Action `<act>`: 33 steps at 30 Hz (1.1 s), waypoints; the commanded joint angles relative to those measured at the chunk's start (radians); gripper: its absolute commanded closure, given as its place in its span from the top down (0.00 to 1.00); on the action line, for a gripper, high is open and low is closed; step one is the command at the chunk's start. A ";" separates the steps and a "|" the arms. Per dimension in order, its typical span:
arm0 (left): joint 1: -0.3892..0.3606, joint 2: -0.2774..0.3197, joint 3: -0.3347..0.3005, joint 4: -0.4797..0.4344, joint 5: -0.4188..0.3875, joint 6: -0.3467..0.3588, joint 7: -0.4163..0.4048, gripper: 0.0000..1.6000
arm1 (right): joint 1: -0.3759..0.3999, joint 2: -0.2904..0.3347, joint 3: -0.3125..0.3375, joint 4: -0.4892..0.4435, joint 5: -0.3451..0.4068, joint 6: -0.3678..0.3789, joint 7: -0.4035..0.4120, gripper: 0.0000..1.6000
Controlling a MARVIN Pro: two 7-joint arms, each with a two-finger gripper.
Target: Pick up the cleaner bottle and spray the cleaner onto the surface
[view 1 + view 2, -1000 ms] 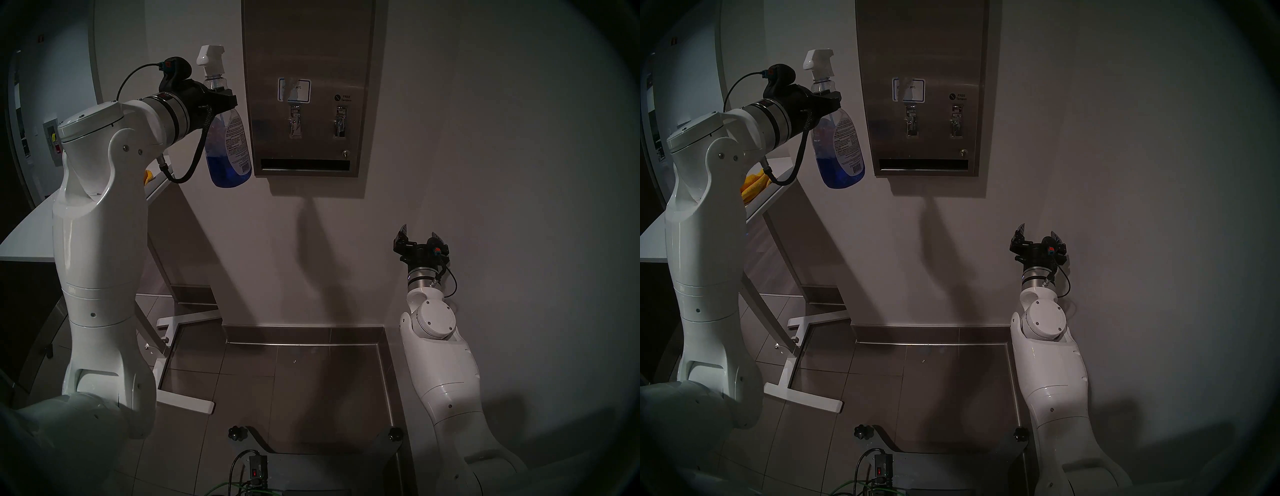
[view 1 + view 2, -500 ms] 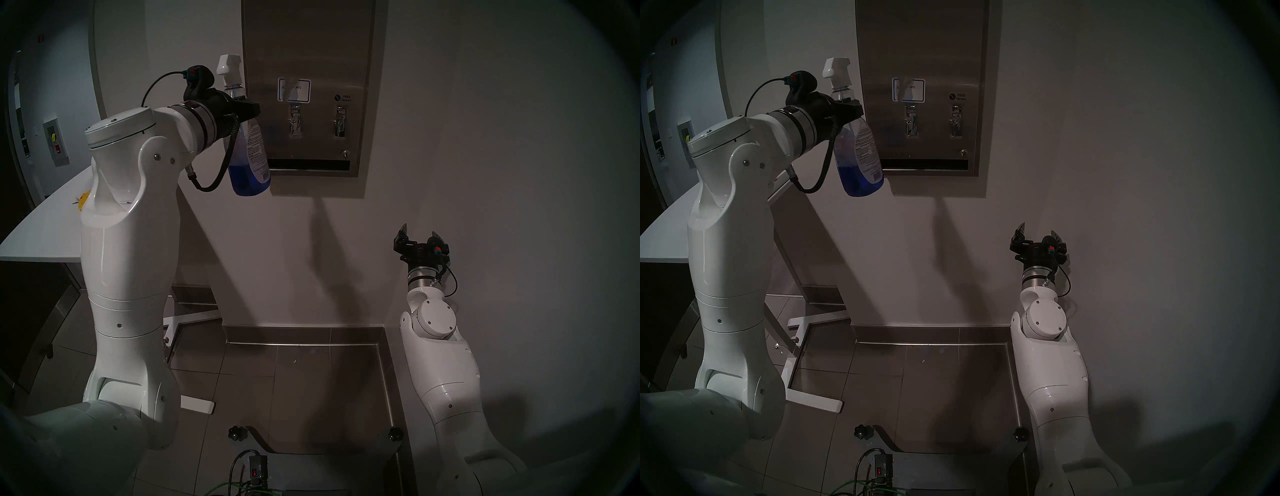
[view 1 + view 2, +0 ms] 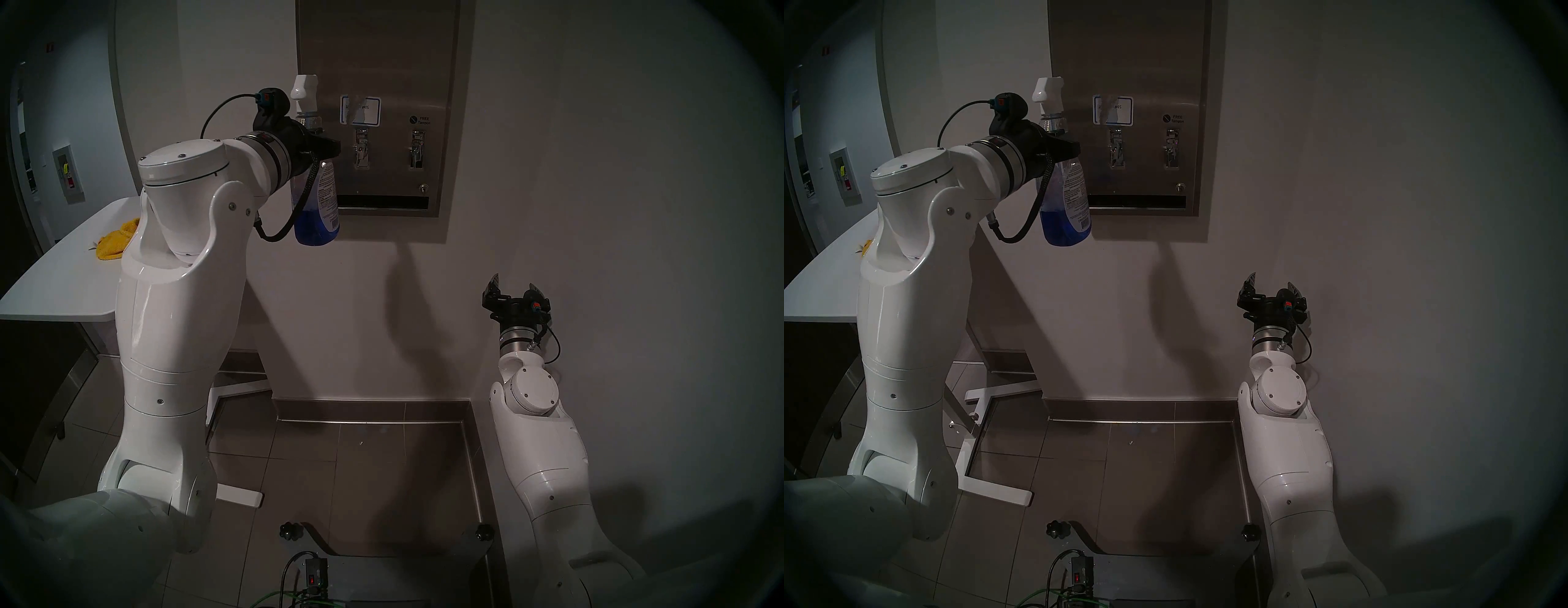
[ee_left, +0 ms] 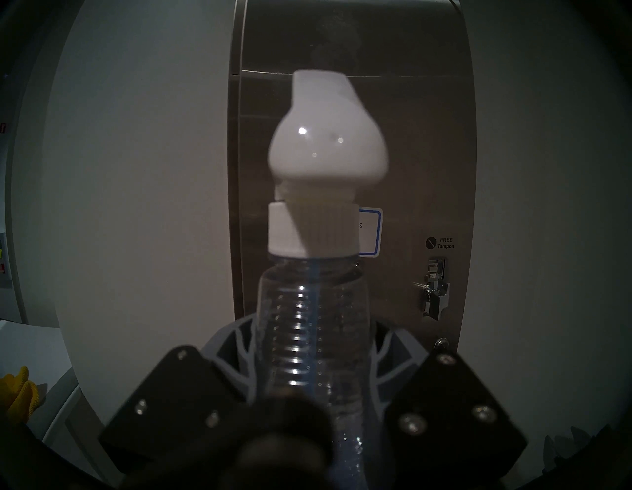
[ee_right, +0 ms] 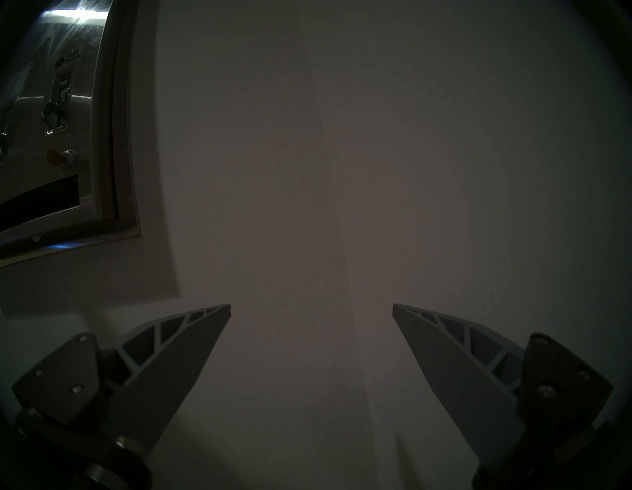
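Cleaner bottle [image 3: 316, 199] hangs upright in front of the stainless-steel dispenser [image 3: 382, 63], overlapping its left edge, blue cleaner [image 3: 312, 227] pooled at the bottom. The left arm reaches out level, left gripper [image 3: 324, 144] clamped round the ribbed neck. Right gripper [image 3: 515, 288] sits low by the wall, pointing forward, spread wide and empty. Yellow cloth [image 3: 114, 244] lies on the table [image 3: 51, 280].
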 commanded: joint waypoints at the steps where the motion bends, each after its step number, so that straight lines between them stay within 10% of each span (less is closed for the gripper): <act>1: -0.065 0.003 -0.002 -0.010 0.027 -0.077 0.002 0.00 | 0.027 0.001 0.000 -0.039 -0.001 -0.008 0.001 1.00; 33: -0.138 -0.009 0.043 0.033 0.077 -0.140 -0.026 0.00 | 0.027 0.001 0.000 -0.038 -0.001 -0.009 0.001 1.00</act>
